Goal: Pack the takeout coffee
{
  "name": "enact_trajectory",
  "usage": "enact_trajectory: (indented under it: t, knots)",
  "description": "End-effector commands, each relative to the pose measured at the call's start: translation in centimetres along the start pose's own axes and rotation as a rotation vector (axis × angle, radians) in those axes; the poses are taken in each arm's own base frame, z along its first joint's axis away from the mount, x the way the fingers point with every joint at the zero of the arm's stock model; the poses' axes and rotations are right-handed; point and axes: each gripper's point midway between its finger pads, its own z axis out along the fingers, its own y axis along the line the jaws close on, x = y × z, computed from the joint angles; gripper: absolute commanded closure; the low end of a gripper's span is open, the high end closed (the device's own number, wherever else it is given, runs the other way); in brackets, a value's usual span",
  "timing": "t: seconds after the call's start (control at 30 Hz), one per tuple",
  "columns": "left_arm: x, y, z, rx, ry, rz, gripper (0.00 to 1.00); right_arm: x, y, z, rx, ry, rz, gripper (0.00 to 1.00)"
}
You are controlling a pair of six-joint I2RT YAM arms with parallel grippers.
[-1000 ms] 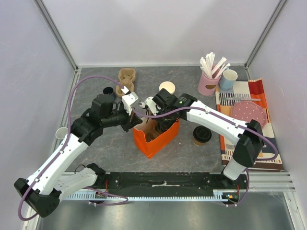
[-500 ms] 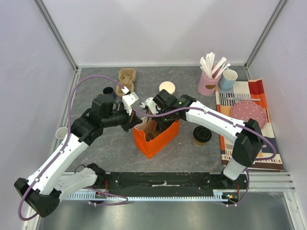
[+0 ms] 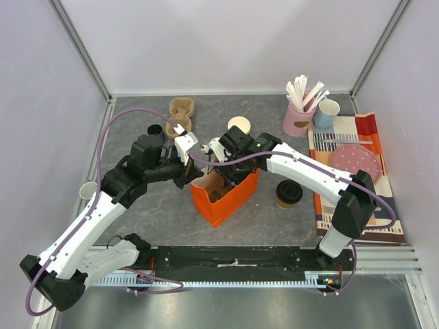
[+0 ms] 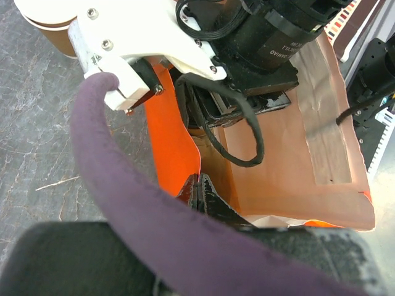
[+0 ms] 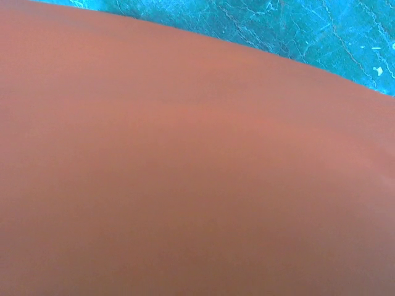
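Top view: left fingers (image 3: 191, 175) clamped on the orange bag (image 3: 226, 204) rim, holding it open. Right fingers (image 3: 232, 175) reach down inside the bag. Lidded cup (image 3: 289, 193) stands upright on the surface (image 3: 274, 227), just right of the bag and nearer my right arm.
Left wrist: left fingers together on the rim.
Right wrist: only bag wall shows, so I cannot tell the right fingers' spread.

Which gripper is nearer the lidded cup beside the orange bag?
Right. The right gripper reaches into the orange bag next to the lidded cup; the left gripper pinches its opposite rim.

Grey table (image 3: 171, 216): orange bag (image 3: 223, 205), lidded cup (image 3: 289, 193)
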Motion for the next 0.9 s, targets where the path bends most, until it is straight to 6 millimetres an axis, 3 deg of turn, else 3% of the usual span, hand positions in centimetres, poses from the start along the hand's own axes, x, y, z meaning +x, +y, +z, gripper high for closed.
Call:
enact_trajectory:
  t: [0.0,0.47,0.87]
  knots:
    - [0.3,-0.7,-0.2,0.037,0.009,0.026,0.98,-2.3,0.0,-3.3,0.014,-0.088,0.031,0.47]
    - [0.0,-0.7,-0.1,0.044,0.015,0.034,0.98,-5.0,0.6,-7.9,0.030,-0.224,0.064,0.30]
    - [0.2,-0.7,-0.1,0.048,0.026,0.040,0.98,-11.3,2.6,-14.3,-0.055,-0.487,0.040,0.23]
